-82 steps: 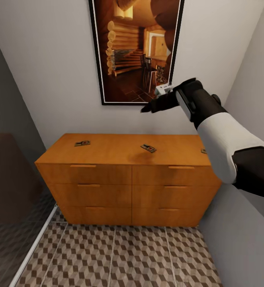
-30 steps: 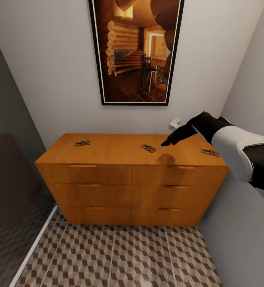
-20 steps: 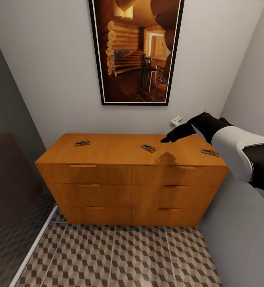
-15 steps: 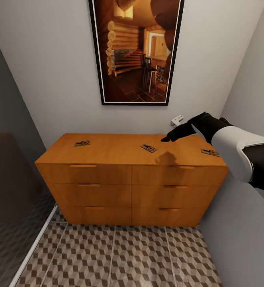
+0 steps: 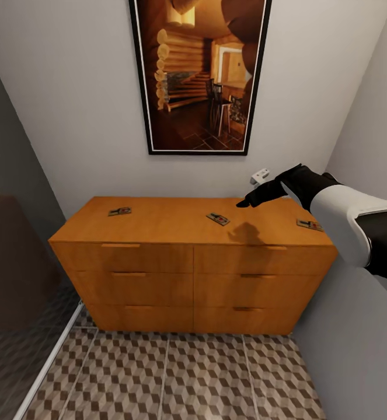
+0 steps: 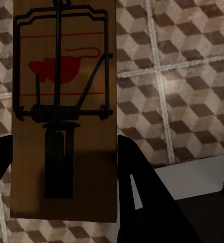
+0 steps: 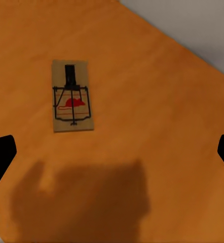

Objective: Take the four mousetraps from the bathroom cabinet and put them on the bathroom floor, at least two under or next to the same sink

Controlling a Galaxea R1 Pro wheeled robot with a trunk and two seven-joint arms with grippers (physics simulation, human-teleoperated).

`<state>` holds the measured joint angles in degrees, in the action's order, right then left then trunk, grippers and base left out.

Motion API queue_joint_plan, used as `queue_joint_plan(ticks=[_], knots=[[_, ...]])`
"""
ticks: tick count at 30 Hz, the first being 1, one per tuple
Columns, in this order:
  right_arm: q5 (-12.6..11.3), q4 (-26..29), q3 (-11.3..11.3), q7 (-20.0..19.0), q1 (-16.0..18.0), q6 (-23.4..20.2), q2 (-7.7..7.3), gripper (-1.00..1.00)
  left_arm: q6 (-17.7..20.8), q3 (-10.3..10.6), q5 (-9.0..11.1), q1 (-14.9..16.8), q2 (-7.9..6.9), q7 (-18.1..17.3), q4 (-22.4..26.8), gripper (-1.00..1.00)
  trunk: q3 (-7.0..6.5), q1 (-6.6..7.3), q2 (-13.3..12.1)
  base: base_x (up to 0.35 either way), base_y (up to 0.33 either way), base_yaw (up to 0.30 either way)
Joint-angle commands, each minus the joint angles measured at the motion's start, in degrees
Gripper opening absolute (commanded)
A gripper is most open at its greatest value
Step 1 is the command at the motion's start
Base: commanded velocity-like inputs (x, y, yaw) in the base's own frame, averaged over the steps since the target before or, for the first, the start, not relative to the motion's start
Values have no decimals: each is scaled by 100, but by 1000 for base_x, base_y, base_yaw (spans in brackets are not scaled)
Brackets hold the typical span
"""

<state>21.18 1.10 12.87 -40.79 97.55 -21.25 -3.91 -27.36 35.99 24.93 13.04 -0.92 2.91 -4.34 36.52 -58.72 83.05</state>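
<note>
The left gripper (image 6: 61, 167) pinches one mousetrap (image 6: 64, 109) over the floor (image 6: 183, 76); beyond the tiles stands the cabinet (image 5: 193, 280), three traps on its top: left (image 5: 119, 212), middle (image 5: 218, 219), right (image 5: 309, 224); the right gripper (image 5: 244, 202), fingers spread wide, hovers just beside the middle trap (image 7: 72, 101), having dropped from up by the picture (image 5: 199, 76) seconds ago and since edged up slightly; I'd judge a grab is close.
</note>
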Motion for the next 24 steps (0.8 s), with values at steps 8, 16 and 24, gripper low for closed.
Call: queue_joint_plan(ticks=[8, 16, 24], knots=[[-462, 6, 30, -26, -7, -29, 7, 100, -24, 49, 3, 5, 4, 25, -15, -100, 5, -1, 3, 92, 0, 0], [-688, 1, 31, -23, -15, -37, 7, 100, -27, 49, 3, 5, 4, 25, -15, -100, 5, -1, 3, 59, 48, 0], [-702, -4, 31, -17, -120, -38, 12, 100, -27, 49, 3, 5, 4, 25, -15, -100, 5, -1, 3, 6, 11, 0]])
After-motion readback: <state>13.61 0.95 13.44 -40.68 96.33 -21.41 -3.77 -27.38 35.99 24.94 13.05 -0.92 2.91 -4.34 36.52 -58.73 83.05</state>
